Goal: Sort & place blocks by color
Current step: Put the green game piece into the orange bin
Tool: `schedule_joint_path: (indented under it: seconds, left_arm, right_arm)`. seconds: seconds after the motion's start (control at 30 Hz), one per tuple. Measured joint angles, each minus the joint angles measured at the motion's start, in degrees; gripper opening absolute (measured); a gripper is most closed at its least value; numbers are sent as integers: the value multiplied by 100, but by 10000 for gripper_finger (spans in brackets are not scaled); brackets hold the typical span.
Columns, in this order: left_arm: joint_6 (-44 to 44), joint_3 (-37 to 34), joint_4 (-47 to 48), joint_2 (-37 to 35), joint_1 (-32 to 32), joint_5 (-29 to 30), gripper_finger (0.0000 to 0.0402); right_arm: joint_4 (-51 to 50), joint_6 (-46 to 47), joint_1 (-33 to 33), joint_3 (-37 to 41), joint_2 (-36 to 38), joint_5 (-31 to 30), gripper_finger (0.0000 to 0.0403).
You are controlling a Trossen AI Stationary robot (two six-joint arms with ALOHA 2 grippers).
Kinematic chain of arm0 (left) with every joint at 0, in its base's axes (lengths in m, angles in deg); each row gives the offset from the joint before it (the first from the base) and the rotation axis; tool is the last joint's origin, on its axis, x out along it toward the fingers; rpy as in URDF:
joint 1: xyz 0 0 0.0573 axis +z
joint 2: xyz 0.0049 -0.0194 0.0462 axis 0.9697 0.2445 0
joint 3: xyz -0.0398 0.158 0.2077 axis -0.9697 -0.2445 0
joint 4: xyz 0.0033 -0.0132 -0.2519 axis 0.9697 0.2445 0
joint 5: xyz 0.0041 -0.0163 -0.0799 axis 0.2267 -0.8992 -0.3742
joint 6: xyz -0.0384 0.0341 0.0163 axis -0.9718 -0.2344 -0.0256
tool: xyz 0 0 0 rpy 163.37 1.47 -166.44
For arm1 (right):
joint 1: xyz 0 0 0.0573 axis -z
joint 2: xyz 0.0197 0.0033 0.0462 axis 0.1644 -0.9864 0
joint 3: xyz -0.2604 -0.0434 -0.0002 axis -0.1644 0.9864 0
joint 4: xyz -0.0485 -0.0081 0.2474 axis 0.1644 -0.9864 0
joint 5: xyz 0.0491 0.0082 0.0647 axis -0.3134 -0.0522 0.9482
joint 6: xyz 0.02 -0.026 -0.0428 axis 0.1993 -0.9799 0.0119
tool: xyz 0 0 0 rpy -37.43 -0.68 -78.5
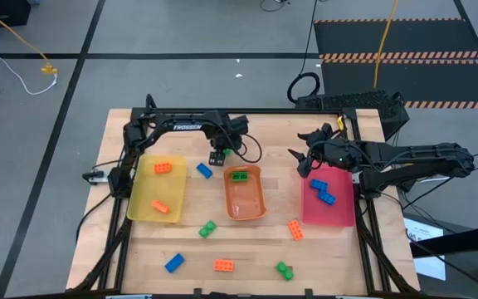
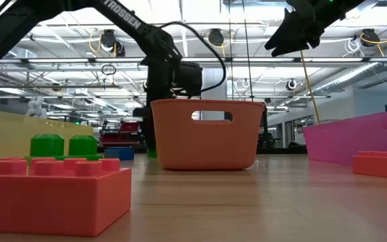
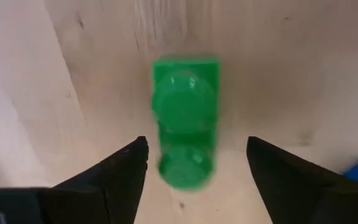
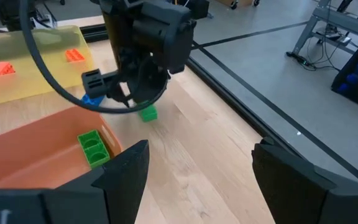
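Clock reference: I read directions on the overhead view, with the table's far edge at 12 o'clock.
Left gripper [image 3: 197,143]: it hangs at 11 o'clock of the orange translucent rectangular tray [image 1: 260,199], just outside its far corner. The fingers are spread and grip nothing.
Small green studded plastic brick [image 3: 185,130]: I see it between those spread fingers, touching neither, with bare wood behind it. The right wrist view puts it on the wooden table [image 1: 247,245] right under the gripper. I can't tell whether it rests flat.
Second green brick [image 1: 239,175]: it lies inside the orange tray, at the 12 o'clock end.
Right gripper [image 4: 197,165]: it is held above the table at 11 o'clock of the pink translucent tray [image 1: 343,218], released and empty.
Pink tray contents: blue bricks [image 1: 322,189] lying together.
Yellow translucent tray [image 1: 139,199]: at 9 o'clock of the orange tray, holding two orange bricks [image 1: 163,167].
Loose blue brick [image 1: 204,170]: on the table between the yellow and orange trays.
Near-side bricks: green [image 1: 207,228], orange [image 1: 295,230], blue [image 1: 173,262], orange [image 1: 223,266] and green [image 1: 284,269], all at 4 to 8 o'clock of the orange tray.
Writing: white "TROSSEN" lettering [image 2: 123,17] runs along the left arm. I find no other text I can read.
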Motion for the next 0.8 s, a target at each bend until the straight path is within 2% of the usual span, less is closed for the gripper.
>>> schedule_joint_path:
  seconds: [0.2, 0.53, 0.63, 0.8]
  left_arm:
    - [107, -141, 0, 5, 107, 294, 201]
    - [185, -145, 0, 9, 125, 287, 14]
    - [164, -143, 49, 3, 127, 290, 13]
    - [21, -143, 94, 3, 125, 572, 55]
  right_arm:
    - [13, -11, 0, 0, -1, 0, 270]
    - [13, -8, 0, 0, -1, -2, 270]
    - [12, -4, 0, 0, -1, -2, 270]
    - [6, -2, 0, 0, -1, -2, 270]
